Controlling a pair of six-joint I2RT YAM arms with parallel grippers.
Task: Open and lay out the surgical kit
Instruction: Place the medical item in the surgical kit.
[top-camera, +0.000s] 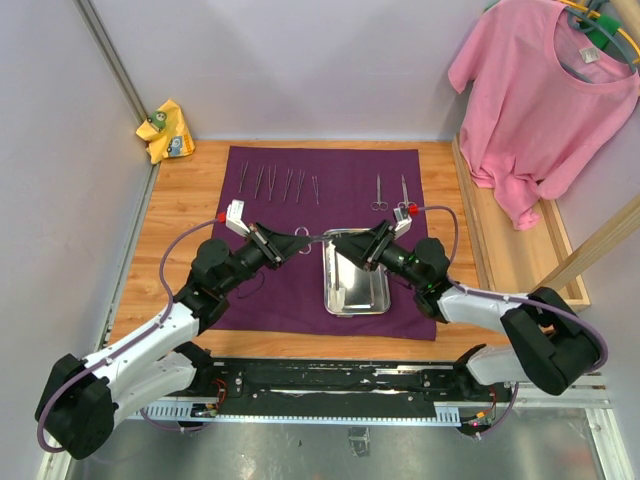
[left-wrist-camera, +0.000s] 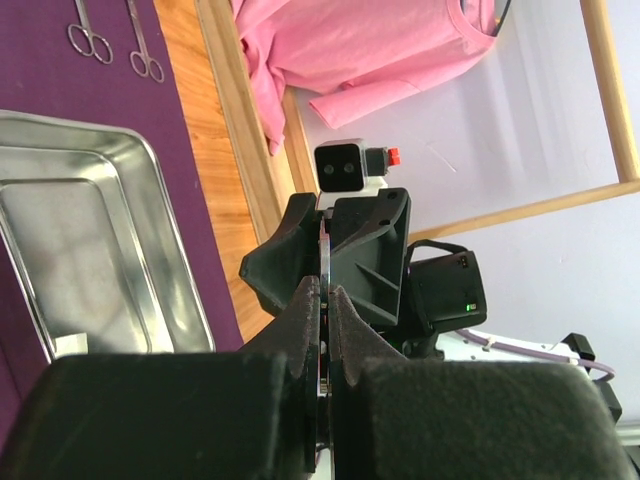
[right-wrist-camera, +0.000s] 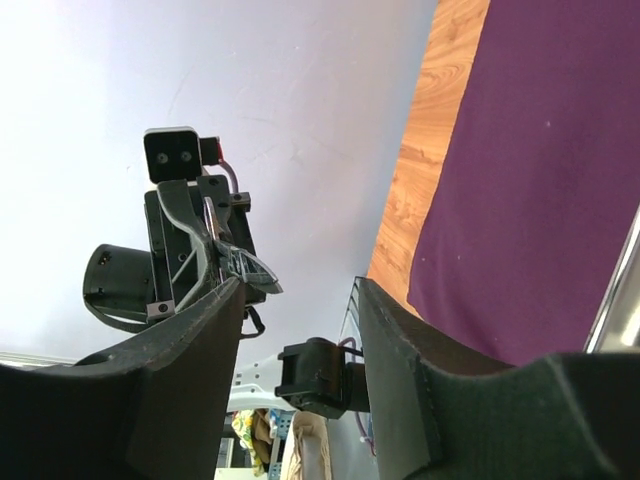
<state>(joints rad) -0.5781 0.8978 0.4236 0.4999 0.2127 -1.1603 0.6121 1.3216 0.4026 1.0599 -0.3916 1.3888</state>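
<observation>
1. Left gripper (left-wrist-camera: 322, 300) is clamped on a slim steel instrument (right-wrist-camera: 240, 262), held above the cloth (top-camera: 270, 300) near the tray (top-camera: 333, 300)
2. Right gripper (top-camera: 347, 242) faces it, fingers apart, holding nothing
3. Cloth lies spread; forceps (top-camera: 272, 182) and scissors (top-camera: 391, 192) line its far edge
4. Judged step: laying out instruments. Next move needs a steady handover, or setting the piece flat in the row

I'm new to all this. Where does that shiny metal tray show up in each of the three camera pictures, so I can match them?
Top external: the tray lies in the middle, on the purple cloth, between the two arms.
Left wrist: the tray fills the left side, on the cloth.
Right wrist: only a shiny sliver at the right edge, probably the tray's rim.
Shared landmark: the purple cloth, visible in all three.
</observation>
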